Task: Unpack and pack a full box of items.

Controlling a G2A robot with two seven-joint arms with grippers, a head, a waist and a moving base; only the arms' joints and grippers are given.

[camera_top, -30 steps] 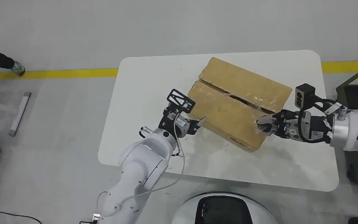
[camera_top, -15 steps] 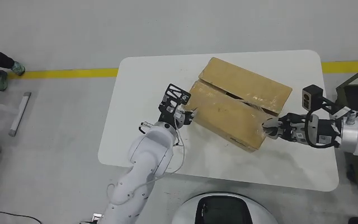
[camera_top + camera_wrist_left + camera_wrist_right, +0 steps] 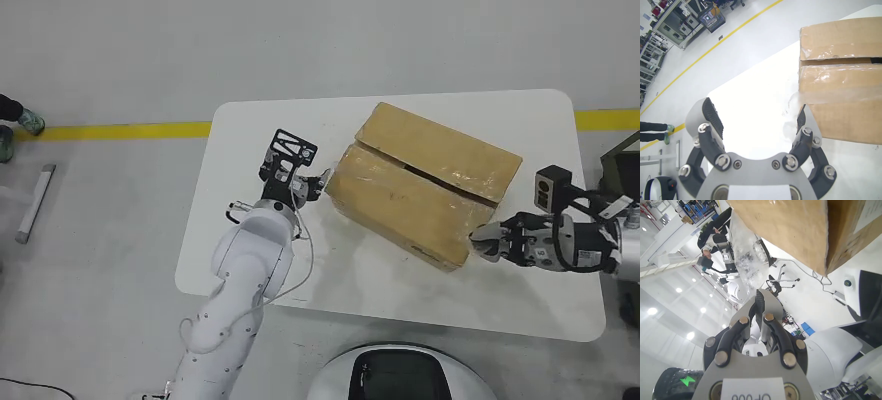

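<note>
My right hand (image 3: 756,296) pinches clear tape (image 3: 747,262) at a corner of the box (image 3: 425,185) on the desk (image 3: 250,150). My left hand (image 3: 755,111) gapes wide beside its other end. Pulling hard could drag the unbraced box or snap the tape.

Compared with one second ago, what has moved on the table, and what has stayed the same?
The left gripper, fingers open, drew back from the box corner toward the left edge of the table. The right gripper, fingers shut on a clear tape strip, pulled away from the opposite box corner toward the right edge; the strip runs from it to the box. The box stayed in place.
</note>
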